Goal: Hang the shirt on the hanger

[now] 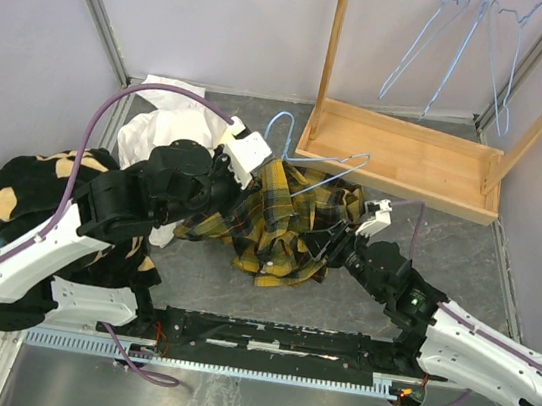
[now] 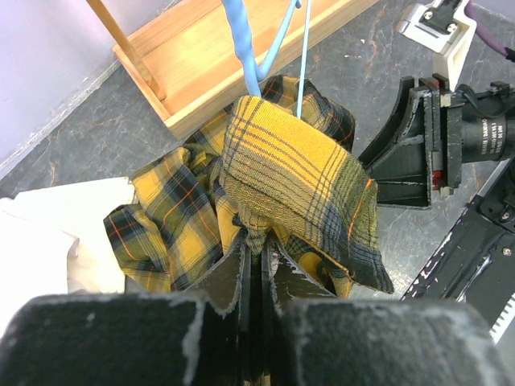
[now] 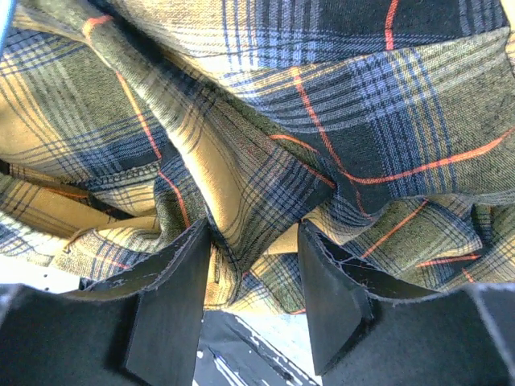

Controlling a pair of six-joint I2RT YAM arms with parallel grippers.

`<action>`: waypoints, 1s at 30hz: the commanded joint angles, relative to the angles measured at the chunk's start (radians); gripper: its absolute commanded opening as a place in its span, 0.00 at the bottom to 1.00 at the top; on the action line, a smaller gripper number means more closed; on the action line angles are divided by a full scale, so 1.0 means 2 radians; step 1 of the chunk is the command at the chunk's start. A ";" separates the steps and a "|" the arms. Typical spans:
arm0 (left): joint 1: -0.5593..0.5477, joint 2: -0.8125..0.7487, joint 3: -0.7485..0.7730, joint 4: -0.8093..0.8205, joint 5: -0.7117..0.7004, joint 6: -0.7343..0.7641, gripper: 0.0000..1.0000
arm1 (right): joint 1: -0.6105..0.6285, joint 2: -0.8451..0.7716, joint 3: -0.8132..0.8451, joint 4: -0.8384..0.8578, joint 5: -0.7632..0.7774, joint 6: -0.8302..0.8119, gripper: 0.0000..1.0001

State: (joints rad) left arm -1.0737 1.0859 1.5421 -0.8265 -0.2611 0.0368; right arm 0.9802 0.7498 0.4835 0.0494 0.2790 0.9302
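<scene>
The shirt, soft and limp, is lying bunched just beside the wooden rack, draping over the hanger. Left fingers are pinching a fold tight; right fingers are straddling another, half-open. Collar hold judged advisable.

Yellow-black plaid shirt, light-blue hanger

Dark grey desk: plaid shirt at centre, white garment far-left corner, black fleece left edge, wooden rack base far-right corner.
</scene>
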 commanded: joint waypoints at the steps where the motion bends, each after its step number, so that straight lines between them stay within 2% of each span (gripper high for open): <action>1: 0.000 -0.011 0.023 0.044 -0.003 -0.023 0.03 | 0.002 0.021 -0.002 0.076 0.015 0.016 0.53; 2: 0.000 -0.014 0.020 0.046 -0.004 -0.023 0.03 | 0.003 0.026 -0.002 0.085 0.015 0.018 0.50; 6: 0.000 -0.022 0.016 0.049 -0.004 -0.027 0.03 | 0.003 0.035 -0.006 0.105 0.031 0.032 0.23; 10: 0.000 -0.031 0.005 0.050 -0.004 -0.029 0.03 | 0.003 0.019 0.001 0.080 0.066 0.033 0.02; 16: 0.000 -0.050 -0.018 0.053 0.004 -0.034 0.03 | 0.002 0.000 0.059 -0.041 0.115 -0.012 0.00; 20: 0.000 -0.066 -0.035 0.062 0.012 -0.038 0.03 | -0.005 0.044 0.160 -0.154 0.142 -0.058 0.00; 22: 0.000 -0.073 -0.042 0.068 0.015 -0.041 0.03 | -0.022 0.063 0.187 -0.167 0.120 -0.072 0.00; 30: 0.000 -0.081 -0.050 0.067 0.020 -0.046 0.03 | -0.154 0.093 0.245 -0.203 -0.008 -0.077 0.00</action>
State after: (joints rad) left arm -1.0737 0.9417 1.4380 -0.7708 -0.2340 -0.0154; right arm 0.7715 0.9199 0.8986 -0.2821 0.3882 0.8146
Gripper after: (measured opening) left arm 0.068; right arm 0.015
